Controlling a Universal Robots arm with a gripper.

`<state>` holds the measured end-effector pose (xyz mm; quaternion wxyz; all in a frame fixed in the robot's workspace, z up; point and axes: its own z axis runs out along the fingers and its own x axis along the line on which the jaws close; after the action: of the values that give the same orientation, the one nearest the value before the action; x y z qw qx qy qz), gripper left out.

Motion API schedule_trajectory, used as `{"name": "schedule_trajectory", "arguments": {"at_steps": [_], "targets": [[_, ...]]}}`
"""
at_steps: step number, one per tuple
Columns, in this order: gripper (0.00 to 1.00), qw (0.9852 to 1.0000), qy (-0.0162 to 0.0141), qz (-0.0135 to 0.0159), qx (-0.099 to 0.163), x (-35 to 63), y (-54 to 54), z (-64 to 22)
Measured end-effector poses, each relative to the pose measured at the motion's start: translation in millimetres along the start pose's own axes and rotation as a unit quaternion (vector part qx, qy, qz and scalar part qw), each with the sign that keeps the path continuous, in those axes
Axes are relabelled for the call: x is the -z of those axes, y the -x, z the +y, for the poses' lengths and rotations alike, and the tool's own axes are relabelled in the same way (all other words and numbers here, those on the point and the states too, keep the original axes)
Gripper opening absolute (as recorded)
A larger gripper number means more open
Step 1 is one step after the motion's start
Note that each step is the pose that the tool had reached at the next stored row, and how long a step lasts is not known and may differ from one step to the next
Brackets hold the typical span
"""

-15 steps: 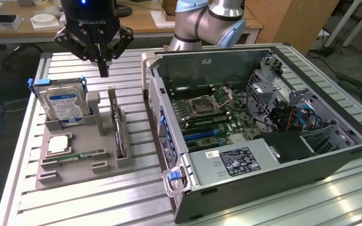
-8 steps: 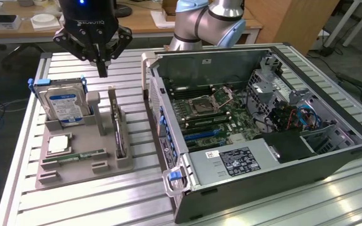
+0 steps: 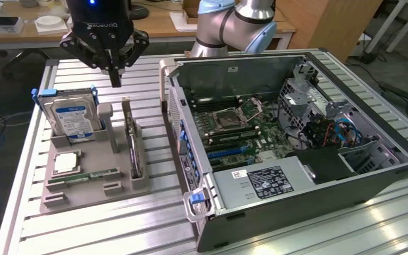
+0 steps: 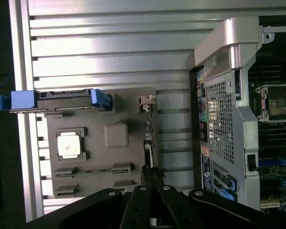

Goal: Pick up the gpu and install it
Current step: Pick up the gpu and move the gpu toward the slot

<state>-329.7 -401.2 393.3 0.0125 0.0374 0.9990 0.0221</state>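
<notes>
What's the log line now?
claw: shut, empty, over grey plastic tray | thin dark gpu card: edge-on in tray | open black computer case: card not installed

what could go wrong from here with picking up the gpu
1. The gripper hangs shut above the gpu; coming down like that, it may jam onto the card's thin top edge.
2. The hard drive stands upright close beside it in the same tray, so the gripper's wide linkage might clip it.
</notes>
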Motion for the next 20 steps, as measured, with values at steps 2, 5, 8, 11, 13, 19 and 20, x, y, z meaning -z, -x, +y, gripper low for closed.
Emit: {"name": "schedule_trajectory", "arguments": {"at_steps": [2,5,8,11,13,19,20], "targets": [[0.11,1.0000,0.0000,0.0000,0.000,0.0,0.0,0.0],[0.23,1.0000,0.0000,0.0000,0.000,0.0,0.0,0.0],[0.29,1.0000,0.0000,0.0000,0.000,0.0,0.0,0.0],[0.41,1.0000,0.0000,0.0000,0.000,0.0,0.0,0.0],[0.53,1.0000,0.0000,0.0000,0.000,0.0,0.0,0.0],[0.59,0.9999,-0.0011,0.0007,0.014,-0.1,-0.6,-0.1],[0.59,0.9998,-0.0012,0.0011,0.018,-0.2,-0.7,-0.2]]}}
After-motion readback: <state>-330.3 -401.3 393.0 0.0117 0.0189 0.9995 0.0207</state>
